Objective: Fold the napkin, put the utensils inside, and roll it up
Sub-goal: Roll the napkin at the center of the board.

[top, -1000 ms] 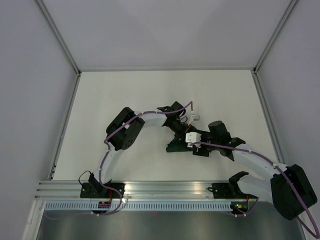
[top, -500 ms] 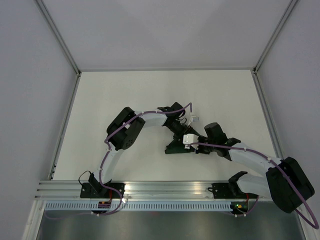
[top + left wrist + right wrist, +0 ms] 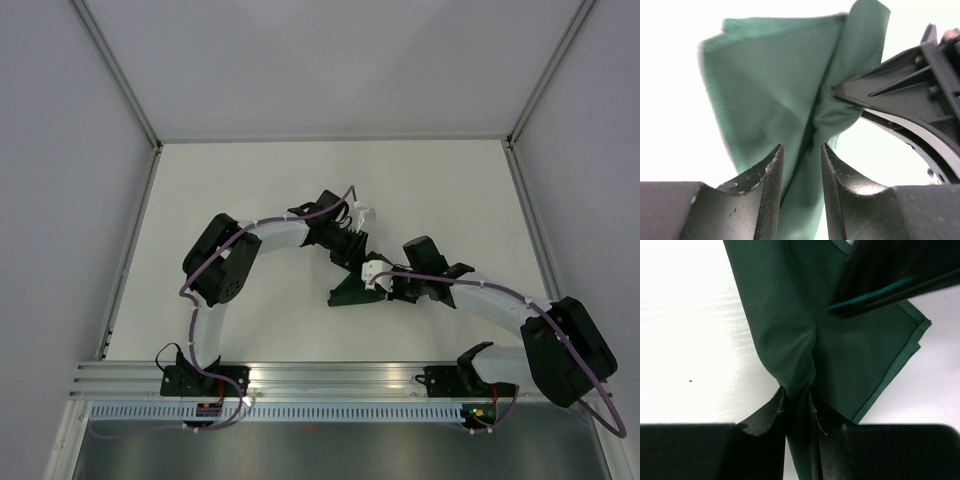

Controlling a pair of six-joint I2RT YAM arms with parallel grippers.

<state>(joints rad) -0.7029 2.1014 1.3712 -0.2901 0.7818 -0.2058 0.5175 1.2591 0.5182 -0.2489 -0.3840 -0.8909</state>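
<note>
The dark green napkin [image 3: 350, 290] is a bunched, lifted heap at the middle of the table. In the right wrist view my right gripper [image 3: 797, 396] is shut on a gathered fold of the napkin [image 3: 790, 315], which fans out beyond the fingertips. My left gripper [image 3: 801, 152] is open; the napkin [image 3: 770, 85] lies beyond its fingertips. The right gripper's finger [image 3: 880, 92] presses into the cloth just beyond. From above, the left gripper [image 3: 358, 258] and right gripper [image 3: 384, 290] meet over the cloth. The utensils are out of view.
The white table [image 3: 250, 180] is bounded by grey walls left, right and far, with a metal rail [image 3: 330, 375] along the near edge. Both arm bases sit on that rail. The left arm's elbow [image 3: 215, 270] bulges out to the left.
My left gripper has opened, let go of the napkin and drawn back up and left. My right gripper has closed on the napkin and moved slightly down.
</note>
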